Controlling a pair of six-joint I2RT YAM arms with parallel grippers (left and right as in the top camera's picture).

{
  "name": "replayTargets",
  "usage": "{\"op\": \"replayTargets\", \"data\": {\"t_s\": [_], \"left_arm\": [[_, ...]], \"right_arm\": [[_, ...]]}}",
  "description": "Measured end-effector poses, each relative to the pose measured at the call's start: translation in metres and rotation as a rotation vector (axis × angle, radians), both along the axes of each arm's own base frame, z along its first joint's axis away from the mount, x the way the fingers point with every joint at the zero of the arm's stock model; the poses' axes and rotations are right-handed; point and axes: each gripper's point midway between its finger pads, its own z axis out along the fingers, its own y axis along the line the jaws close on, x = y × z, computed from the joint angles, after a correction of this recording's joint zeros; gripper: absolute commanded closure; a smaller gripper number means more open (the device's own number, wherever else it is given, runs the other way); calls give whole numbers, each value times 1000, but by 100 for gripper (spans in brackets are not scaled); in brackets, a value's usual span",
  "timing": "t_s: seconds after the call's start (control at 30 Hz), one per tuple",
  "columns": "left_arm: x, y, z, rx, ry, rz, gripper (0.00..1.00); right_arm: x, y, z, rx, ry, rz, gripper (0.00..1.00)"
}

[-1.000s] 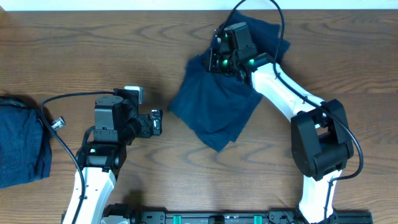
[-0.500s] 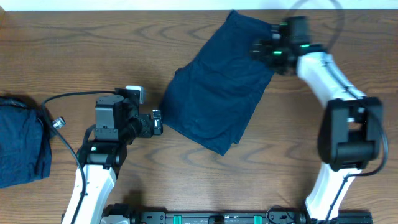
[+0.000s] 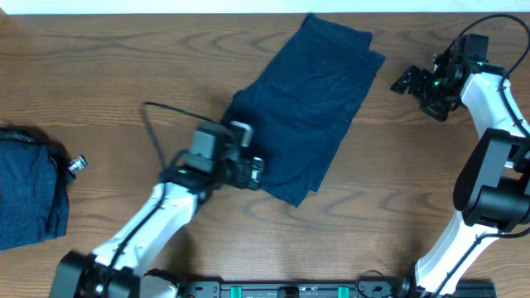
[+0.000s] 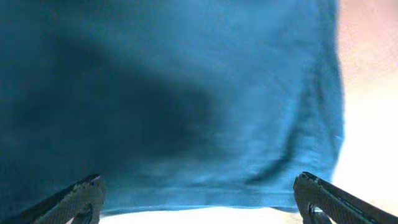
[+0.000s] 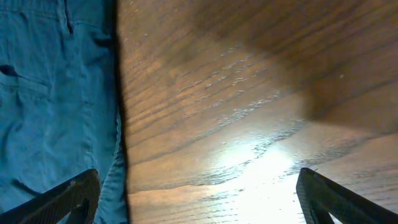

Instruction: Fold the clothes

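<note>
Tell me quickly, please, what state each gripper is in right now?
Left gripper: open, holding nothing, at the near edge of the spread navy shorts.
Right gripper: open, holding nothing, over bare table beside the shorts.

The clothes (image 3: 302, 108) are looking like soft, matt, wrinkly cloth; the worktop (image 3: 124, 74) is showing grained wood, faintly glossy.

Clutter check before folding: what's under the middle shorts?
The shorts lie on the table, with wood showing beside them. Anything beneath the cloth is covered, so I can't tell.
</note>
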Motion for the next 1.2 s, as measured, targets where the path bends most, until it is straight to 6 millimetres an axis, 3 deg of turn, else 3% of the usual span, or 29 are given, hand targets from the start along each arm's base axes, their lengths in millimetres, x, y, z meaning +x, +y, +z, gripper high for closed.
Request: {"op": "replayTargets", "data": {"t_s": [0.23, 0.37, 0.57, 0.7, 0.93, 1.13, 1.2], "left_arm": [[-38, -58, -23, -12, 77, -143, 2], [-58, -82, -29, -12, 88, -221, 2], [-75, -98, -37, 0, 103, -269, 2], [-70, -95, -47, 53, 77, -240, 2], [-34, -75, -53, 177, -51, -109, 2], [-16, -63, -59, 240, -95, -46, 2], [-12, -64, -59, 247, -102, -39, 2]], "right_arm": [[0, 2, 0, -1, -8, 28, 1], [0, 7, 2, 23, -16, 45, 1], [-1, 13, 4, 59, -17, 60, 1], [-2, 17, 5, 77, -21, 76, 1], [-3, 30, 7, 109, -24, 109, 2], [-2, 48, 8, 119, -32, 161, 18], [-2, 50, 9, 123, -33, 168, 31]]}}
